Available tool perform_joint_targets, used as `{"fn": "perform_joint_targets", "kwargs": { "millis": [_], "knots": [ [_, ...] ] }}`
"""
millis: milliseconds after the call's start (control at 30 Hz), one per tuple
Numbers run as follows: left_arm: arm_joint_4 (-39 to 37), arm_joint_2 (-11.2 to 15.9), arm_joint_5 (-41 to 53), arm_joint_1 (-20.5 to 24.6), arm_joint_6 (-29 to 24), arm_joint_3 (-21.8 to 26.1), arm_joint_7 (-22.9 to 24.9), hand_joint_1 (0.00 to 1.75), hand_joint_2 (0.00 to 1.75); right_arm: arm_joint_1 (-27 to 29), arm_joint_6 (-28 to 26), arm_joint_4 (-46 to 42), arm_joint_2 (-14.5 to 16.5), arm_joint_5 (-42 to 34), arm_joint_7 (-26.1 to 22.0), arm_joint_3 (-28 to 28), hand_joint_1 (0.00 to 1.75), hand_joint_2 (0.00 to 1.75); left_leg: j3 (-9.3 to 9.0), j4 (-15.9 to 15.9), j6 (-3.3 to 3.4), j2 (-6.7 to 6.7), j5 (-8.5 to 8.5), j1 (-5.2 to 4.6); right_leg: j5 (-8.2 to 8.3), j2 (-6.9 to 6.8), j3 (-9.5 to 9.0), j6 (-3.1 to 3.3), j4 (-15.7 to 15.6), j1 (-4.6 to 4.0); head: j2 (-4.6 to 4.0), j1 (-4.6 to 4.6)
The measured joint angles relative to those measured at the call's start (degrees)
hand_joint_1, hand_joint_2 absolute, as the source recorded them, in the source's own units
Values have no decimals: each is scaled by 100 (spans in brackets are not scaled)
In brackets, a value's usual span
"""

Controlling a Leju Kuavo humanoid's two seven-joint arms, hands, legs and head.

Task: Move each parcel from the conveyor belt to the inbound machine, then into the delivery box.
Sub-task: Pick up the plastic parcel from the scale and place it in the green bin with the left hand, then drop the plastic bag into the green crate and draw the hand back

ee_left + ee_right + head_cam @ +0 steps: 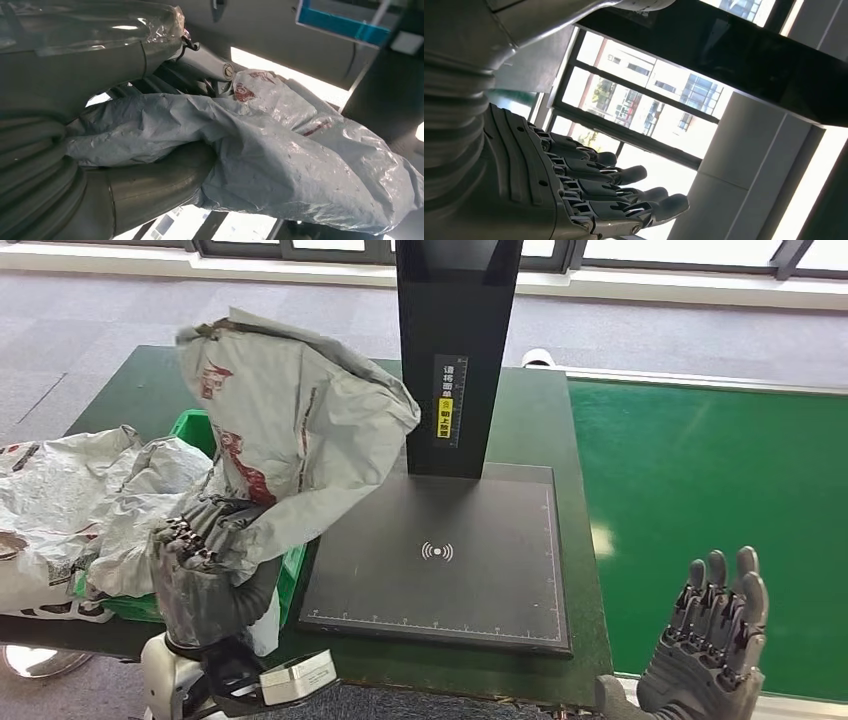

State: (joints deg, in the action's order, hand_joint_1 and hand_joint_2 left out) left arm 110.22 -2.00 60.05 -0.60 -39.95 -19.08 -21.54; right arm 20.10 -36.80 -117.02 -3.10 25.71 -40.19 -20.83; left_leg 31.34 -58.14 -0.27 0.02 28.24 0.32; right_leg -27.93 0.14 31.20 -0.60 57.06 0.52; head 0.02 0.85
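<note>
Parcel (295, 430) held upright in the left robot hand (205, 560), over the left edge of the inbound machine (440, 560).

Its long axis runs up and slightly away; crumpled grey wrap hides any label. The right robot hand (715, 640) is wide and empty beside the conveyor belt (700, 490), cut off below. More parcels (80, 500) cover most of the green delivery box (195, 430).

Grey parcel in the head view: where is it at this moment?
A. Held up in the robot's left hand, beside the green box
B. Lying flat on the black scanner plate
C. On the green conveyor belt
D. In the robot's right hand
A: the left hand grips the lower end of the grey parcel, which stands up in the air above the green box, while the right hand holds nothing.
</note>
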Motion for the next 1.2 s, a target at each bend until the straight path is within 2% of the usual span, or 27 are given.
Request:
{"fn": "perform_joint_targets", "kwargs": {
  "millis": [133, 233, 367, 533, 667, 833, 867, 900, 967, 1000, 1033, 1200],
  "knots": [
    [145, 265, -184, 230, 0, 255, 143, 175, 175, 145, 11, -130, -50, 13, -1, 0, 0, 175, 0, 0, 0, -1, -3, 0, 2, -1, -1, 2, 5, 0, 0, 0],
    [39, 359, 8, 501, 134, 679, 428, 175, 175, 200, 66, -189, -110, -31, -1, 0, 0, 175, -1, 0, 0, 0, -4, 0, 2, 0, 0, 2, 7, 0, 0, 1],
    [-641, 500, 296, 999, 565, 1506, 861, 175, 175, 148, 220, -202, -188, -191, 1, 0, 0, 175, -3, 0, -8, 2, -9, 0, 7, 3, 3, 9, 12, 0, 0, -1],
    [-1502, 637, 443, 1461, 822, 2168, 970, 175, 175, 46, 311, -202, -251, -278, 1, 0, 0, 175, -2, -1, -12, 4, -15, 2, 14, 7, 9, 18, 18, -2, 0, -2],
    [-2550, 726, 789, 2089, 1360, 2452, 1219, 175, 175, -9, 381, -202, -261, -240, 1, 0, 0, 175, 1, -1, -13, -2, -18, 2, 14, 0, 10, 19, 18, -3, 0, -1],
    [-4599, 908, 1294, 3111, 1628, 2678, 1694, 175, 175, -74, 458, -196, -325, -377, 2, 0, 0, 175, 0, -1, -18, 11, -23, 2, 22, 10, 13, 23, 27, -3, 0, -1],
    [-4950, 938, 1335, 3240, 1631, 2715, 1744, 145, 175, -100, 482, -190, -340, -407, 2, 0, 0, 175, -1, -2, -19, 14, -23, 2, 23, 13, 15, 23, 27, -3, 0, -1],
    [-5253, 962, 1356, 3347, 1629, 2745, 1769, 102, 175, -124, 504, -181, -354, -432, 2, 0, 0, 175, 0, -2, -19, 16, -24, 2, 23, 14, 17, 23, 28, -3, 0, -1],
    [-5726, 989, 1374, 3492, 1633, 2792, 1789, 14, 87, -169, 556, -161, -368, -456, 4, 0, 0, 175, 2, -2, -20, 13, -24, 2, 23, 13, 18, 23, 28, -2, 0, -2],
    [-5903, 995, 1387, 3543, 1637, 2808, 1794, 0, 44, -192, 588, -151, -372, -457, 6, 1, 0, 175, 3, -2, -20, 12, -25, 2, 22, 13, 19, 23, 28, -2, 0, -2],
    [-6046, 995, 1404, 3580, 1640, 2820, 1797, 0, 0, -211, 626, -143, -374, -448, 9, 3, 0, 175, 5, -2, -20, 11, -25, 2, 22, 12, 21, 23, 27, -2, 0, -2],
    [-6225, 894, 1296, 3660, 1619, 2853, 1669, 0, 0, -203, 775, -136, -372, -368, 19, 54, 0, 175, 14, -2, -20, 12, -24, 2, 22, 13, 29, 23, 26, -2, 0, -1]
  ]
}}
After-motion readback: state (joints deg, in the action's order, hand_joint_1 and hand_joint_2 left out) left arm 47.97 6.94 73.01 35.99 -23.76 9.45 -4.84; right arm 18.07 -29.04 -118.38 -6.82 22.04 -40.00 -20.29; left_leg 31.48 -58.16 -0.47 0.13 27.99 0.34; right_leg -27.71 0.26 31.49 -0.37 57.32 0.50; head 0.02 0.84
